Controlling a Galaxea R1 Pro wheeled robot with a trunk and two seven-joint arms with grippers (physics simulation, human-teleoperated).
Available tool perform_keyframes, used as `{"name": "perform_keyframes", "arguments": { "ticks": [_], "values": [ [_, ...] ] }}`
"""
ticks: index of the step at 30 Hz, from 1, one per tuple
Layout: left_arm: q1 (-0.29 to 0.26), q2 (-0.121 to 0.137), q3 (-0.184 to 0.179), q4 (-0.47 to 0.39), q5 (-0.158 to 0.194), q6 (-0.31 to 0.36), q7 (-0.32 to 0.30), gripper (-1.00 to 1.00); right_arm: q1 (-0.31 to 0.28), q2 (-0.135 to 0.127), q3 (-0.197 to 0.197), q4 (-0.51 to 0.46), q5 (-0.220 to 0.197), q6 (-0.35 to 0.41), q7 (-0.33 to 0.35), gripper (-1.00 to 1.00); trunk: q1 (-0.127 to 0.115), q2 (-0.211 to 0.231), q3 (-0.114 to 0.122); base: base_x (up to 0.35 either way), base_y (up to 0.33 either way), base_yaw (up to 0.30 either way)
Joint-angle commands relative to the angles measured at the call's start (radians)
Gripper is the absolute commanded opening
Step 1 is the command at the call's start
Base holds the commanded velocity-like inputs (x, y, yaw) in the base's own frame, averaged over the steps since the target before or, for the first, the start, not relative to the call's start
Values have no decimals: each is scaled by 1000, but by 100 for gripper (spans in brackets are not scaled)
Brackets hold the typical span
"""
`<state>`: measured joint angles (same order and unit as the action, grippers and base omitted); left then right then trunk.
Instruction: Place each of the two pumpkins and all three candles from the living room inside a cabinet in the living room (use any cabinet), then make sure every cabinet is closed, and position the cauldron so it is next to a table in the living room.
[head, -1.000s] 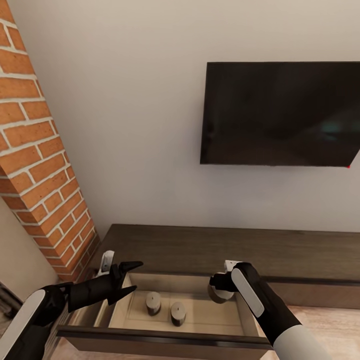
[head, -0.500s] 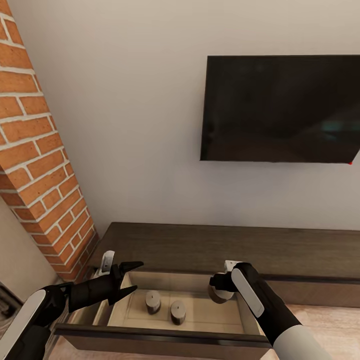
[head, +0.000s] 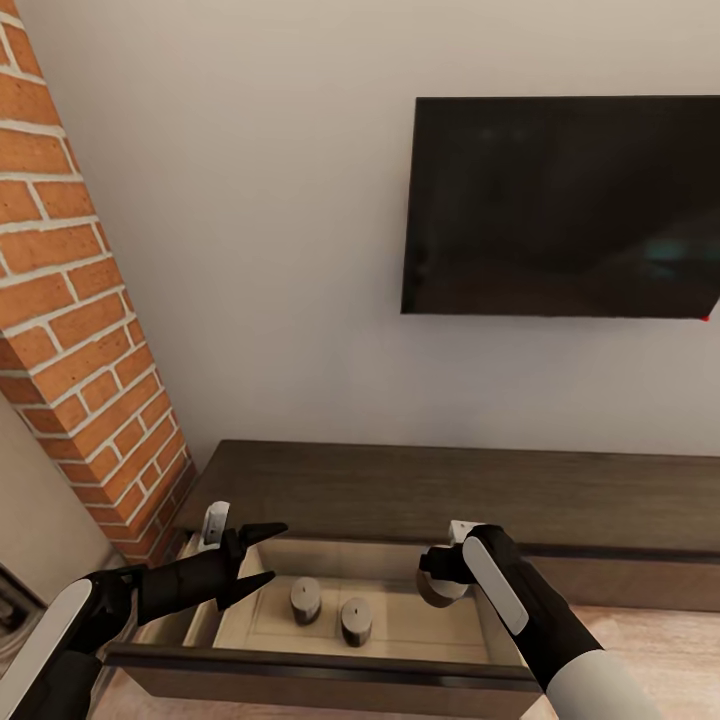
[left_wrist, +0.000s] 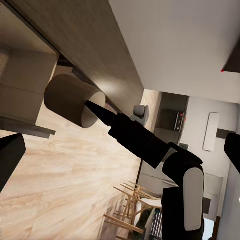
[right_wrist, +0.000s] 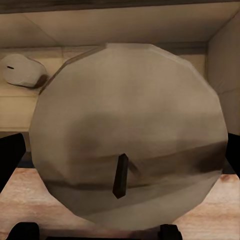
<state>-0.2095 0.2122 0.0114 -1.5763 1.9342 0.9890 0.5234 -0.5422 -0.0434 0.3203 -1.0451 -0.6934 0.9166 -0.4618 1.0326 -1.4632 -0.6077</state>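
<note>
Grey candle (head: 436, 588) (half hidden) sits gripped in the right claw (head: 437, 580); left claw (head: 262, 555) gapes empty.

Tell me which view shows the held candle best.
The left wrist view: the candle shows whole from the side, pinched by the right gripper beside the drawer. The right wrist view shows just its top with the wick, close up. In the head view the right gripper mostly hides it.
</note>
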Motion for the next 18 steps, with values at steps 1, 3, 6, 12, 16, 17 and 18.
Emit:
{"name": "perform_keyframes", "arguments": {
  "ticks": [1, 3, 6, 12, 16, 17, 18],
  "values": [
    [-1, 0, 1, -1, 10, 2, 10, 100, -1, -1, 3, -1, -11, 1, -10, -100, 4, -8, -4, 0, 0, 0],
    [-1, 0, 1, -1, 11, 2, 10, 100, -1, -1, 3, -1, -12, 1, -11, -100, 12, -22, -10, 0, 0, 0],
    [-1, 0, 1, -1, 10, 2, 10, 100, -1, -1, 3, -1, -12, 1, -11, -100, 23, -43, -20, 0, 0, 0],
    [-1, -1, 1, -1, 11, 2, 10, 100, -1, -1, 3, -1, -12, 2, -11, -100, 46, -85, -39, 0, 0, 0],
    [-1, 0, 1, -1, 10, 2, 10, 100, -1, -1, 1, 5, -15, 8, -10, -100, 61, -113, -51, 0, 0, 0],
    [-1, 0, 1, -1, 10, 2, 10, 100, -1, -1, 1, 15, -15, 9, -10, -100, 65, -120, -54, 0, 0, 0],
    [-1, 0, 1, -1, 10, 2, 10, 100, -1, -1, 1, 34, -15, 11, -10, -100, 69, -127, -57, 0, 0, 0]
  ]
}}
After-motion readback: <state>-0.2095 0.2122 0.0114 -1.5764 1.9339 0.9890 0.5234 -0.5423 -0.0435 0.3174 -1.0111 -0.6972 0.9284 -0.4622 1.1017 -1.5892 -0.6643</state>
